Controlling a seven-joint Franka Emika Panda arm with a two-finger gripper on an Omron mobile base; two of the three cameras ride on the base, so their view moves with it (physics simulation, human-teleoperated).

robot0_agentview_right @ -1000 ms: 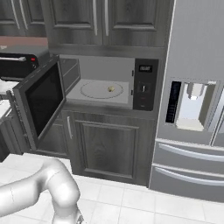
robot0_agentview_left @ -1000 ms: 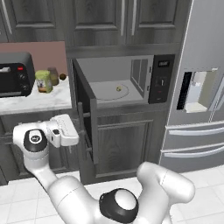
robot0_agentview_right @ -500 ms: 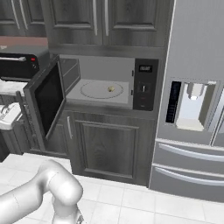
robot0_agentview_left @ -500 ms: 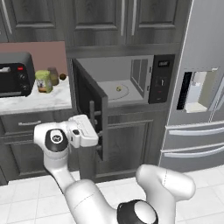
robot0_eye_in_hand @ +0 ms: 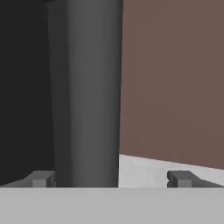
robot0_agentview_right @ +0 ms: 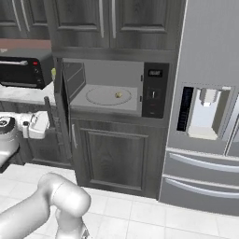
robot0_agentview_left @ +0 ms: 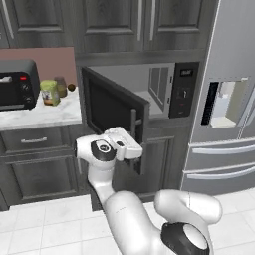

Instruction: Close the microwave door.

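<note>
Your wide black glass-windowed microwave door (robot0_agentview_left: 115,112) stands roughly half shut, swung out from the dark built-in microwave (robot0_agentview_right: 112,88). Your gripper (robot0_agentview_left: 135,155), fingers spread, presses near the handle edge; latching remains.

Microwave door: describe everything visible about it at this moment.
The microwave door is a wide black panel with a dark glass window and a slim grey vertical handle near its free edge. Hinged on its left, it stands roughly half open, leaving the microwave cavity and turntable exposed. The gripper sits against the door's outer edge by the handle, about midway up; its jaws look empty.
</note>
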